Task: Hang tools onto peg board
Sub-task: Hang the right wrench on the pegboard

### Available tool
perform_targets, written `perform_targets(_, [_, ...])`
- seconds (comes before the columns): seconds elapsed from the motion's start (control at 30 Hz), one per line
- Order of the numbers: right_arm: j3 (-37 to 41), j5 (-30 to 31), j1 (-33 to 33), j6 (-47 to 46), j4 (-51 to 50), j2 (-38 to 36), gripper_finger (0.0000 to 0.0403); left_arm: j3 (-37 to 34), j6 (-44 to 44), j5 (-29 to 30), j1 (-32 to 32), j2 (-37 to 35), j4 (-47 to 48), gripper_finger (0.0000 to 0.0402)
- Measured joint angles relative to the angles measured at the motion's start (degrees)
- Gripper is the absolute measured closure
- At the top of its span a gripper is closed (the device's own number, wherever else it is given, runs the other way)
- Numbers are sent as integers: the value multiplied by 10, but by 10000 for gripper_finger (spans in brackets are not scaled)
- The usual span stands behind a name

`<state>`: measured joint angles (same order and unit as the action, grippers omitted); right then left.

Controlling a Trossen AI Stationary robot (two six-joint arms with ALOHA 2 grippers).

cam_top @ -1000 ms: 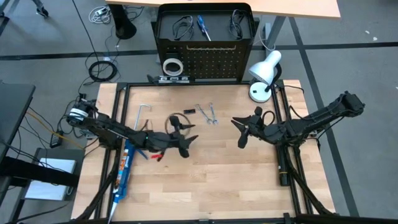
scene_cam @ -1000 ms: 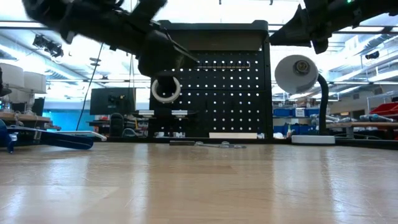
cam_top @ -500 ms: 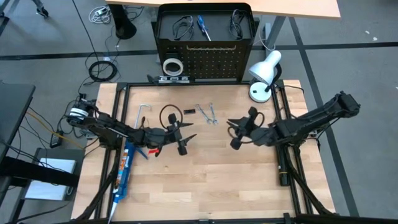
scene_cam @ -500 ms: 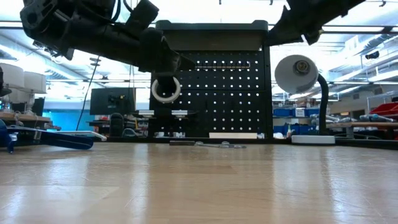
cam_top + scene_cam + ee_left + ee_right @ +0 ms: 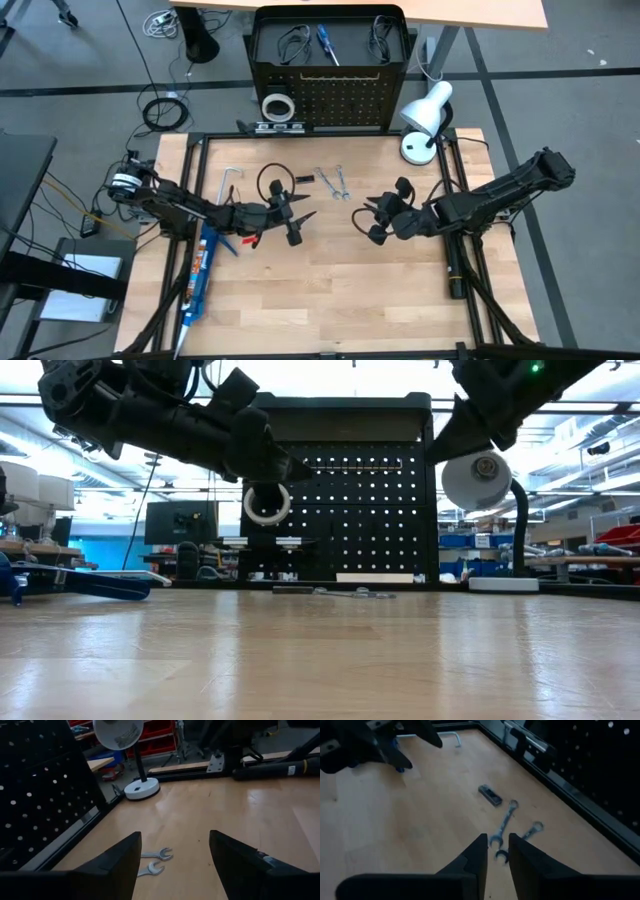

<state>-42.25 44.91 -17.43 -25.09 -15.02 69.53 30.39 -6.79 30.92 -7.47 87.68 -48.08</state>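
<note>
High view: peg board [image 5: 330, 100] upright at far edge of worktop [image 5: 330, 290]. Tape ring [image 5: 277, 105] on board, cable loops [image 5: 293, 43] and screwdriver [image 5: 326, 44] in tray on top. Two wrenches [image 5: 333, 181] flat on worktop near board. Left gripper [image 5: 292, 219] left of wrenches, right gripper [image 5: 372, 217] right of them.

Low view: lamp [image 5: 480, 480] beside board, both arms overhead.

Left wrist view: fingers [image 5: 117, 865] spread wide, empty; wrenches between.

Right wrist view: fingers [image 5: 475, 855] nearly together, narrow gap, nothing gripped; wrenches beyond, small black strip [image 5: 490, 795] nearby.
</note>
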Motion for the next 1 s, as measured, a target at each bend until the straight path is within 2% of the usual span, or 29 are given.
perform_targets(0.4, [97,-2,-1,-89,2,4,254,0,26,7,11,0,-3,161])
perform_targets(0.6, [126,-11,-1,-98,45,4,249,0,26,9,11,0,-3,161])
perform_targets(1.0, [128,-12,-1,-97,55,4,249,0,30,10,11,0,-3,161])
